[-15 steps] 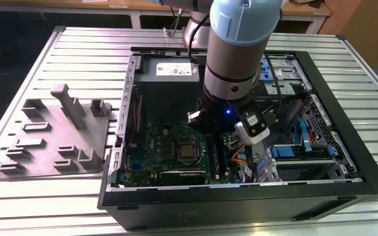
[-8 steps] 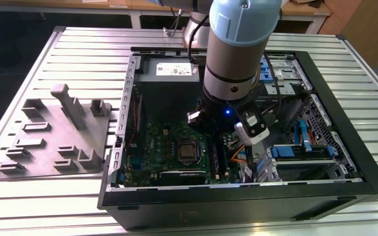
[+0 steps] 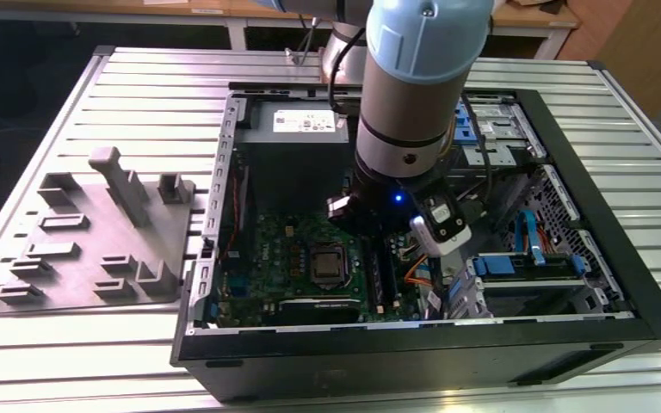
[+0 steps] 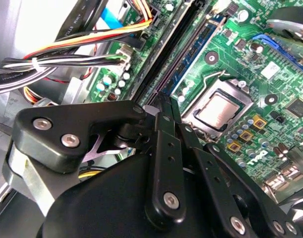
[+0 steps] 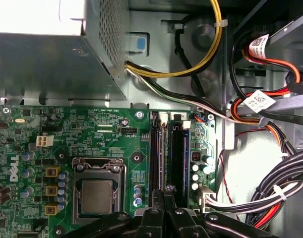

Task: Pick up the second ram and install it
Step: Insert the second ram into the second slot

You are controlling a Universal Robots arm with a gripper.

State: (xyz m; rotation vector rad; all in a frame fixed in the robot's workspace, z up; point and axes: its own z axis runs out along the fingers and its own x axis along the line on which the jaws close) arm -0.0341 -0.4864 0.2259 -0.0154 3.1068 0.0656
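Pincer [image 5: 166, 192]: pressed together, at one end of the memory slots [image 5: 178, 148].
Ram: cannot tell if pinched.
Slot axis: runs straight away from the pincer.

in the second wrist view my claw [image 4: 163, 101] blocks a big chunk of the motherboard [image 4: 240, 67], and the first wrist view's edge crops the claw off. In the exterior view my own arm [image 3: 405, 112] hides the middle of the board and where the claw ends

bright even light, glare atop metal box [image 5: 57, 54], shadows seemingly soft
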